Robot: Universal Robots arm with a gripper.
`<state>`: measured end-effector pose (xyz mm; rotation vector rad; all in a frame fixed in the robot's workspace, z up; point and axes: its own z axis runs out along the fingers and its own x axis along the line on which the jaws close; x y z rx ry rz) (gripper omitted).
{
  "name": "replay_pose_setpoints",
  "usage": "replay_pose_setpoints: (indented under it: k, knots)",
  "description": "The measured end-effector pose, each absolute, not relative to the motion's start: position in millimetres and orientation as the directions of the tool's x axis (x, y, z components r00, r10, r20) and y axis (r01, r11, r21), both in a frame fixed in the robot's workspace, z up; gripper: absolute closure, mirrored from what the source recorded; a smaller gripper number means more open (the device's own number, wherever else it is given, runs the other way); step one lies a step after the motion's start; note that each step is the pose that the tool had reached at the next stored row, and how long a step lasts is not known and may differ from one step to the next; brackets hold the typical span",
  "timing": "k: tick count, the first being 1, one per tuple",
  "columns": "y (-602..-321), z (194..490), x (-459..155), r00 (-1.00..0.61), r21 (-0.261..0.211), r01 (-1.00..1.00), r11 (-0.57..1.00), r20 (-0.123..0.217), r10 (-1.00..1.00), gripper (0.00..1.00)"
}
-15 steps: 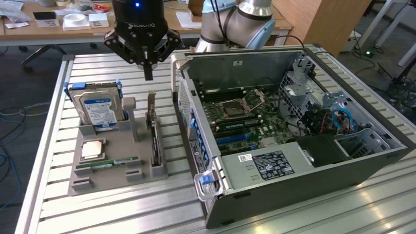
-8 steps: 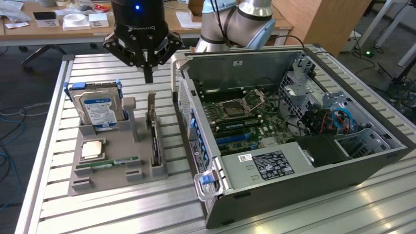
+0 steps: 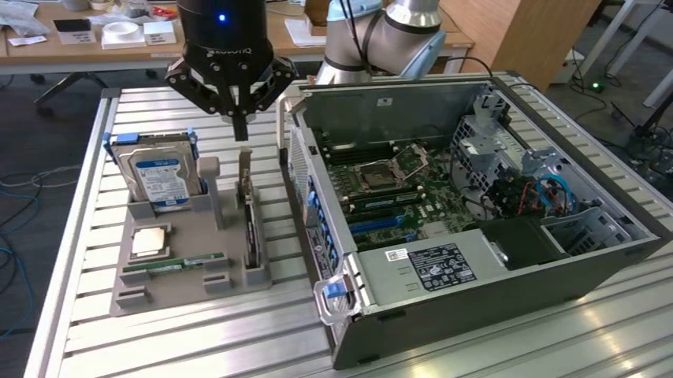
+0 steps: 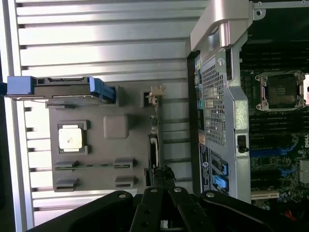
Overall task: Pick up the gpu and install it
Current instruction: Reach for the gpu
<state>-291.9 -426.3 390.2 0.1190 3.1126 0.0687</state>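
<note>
While the gripper point(image 3: 241, 130) hangs above the slatted metal table point(image 3: 158, 339), its two fingers are pressed together into a single dark tip and pinch nothing. Straight beneath that tip stands the gpu point(image 3: 250, 232) – a thin dark card set on edge in the slot of a grey holder point(image 3: 200, 236), with its metal bracket end rising towards the fingertips. In the exterior view a sliver of space seems to lie between tip and bracket, though whether they touch cannot be told for sure. In the wrist view the closed gripper point(image 4: 162, 175) sits right over one end of the gpu point(image 4: 153, 145), which runs away from it as a slim strip along the edge of the holder point(image 4: 101, 147).

Beyond the card, on the gripper's side away from the computer, the holder carries the other parts: a blue-labelled hard drive point(image 3: 158, 177) upright in its cradle, a square processor point(image 3: 150, 242) lying flat, and a narrow green memory stick point(image 3: 173, 265) – all lower than the fingertips and apart from them. Just beside the gripper on its other side lies the open computer case point(image 3: 589, 252), its motherboard point(image 3: 389, 197) exposed, the empty processor socket point(image 4: 282, 92) plain in the wrist view.
</note>
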Motion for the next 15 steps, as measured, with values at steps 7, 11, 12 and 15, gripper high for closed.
replay_pose_setpoints:
  k: [7, 11, 12, 15]
  knots:
    - [-436.4, 390.1, -293.4, -0.997, 0.045, 0.076, 0.996, -0.024, 0.077, 0.89]
    - [-441.5, 390.1, -294.2, -0.997, 0.045, 0.076, 0.996, -0.024, 0.077, 0.89]
    - [-442.6, 390.1, -294.3, -0.997, 0.045, 0.076, 0.996, -0.024, 0.077, 0.89]
    - [-444.2, 390.1, -294.5, -0.997, 0.045, 0.076, 0.996, -0.024, 0.077, 0.89]
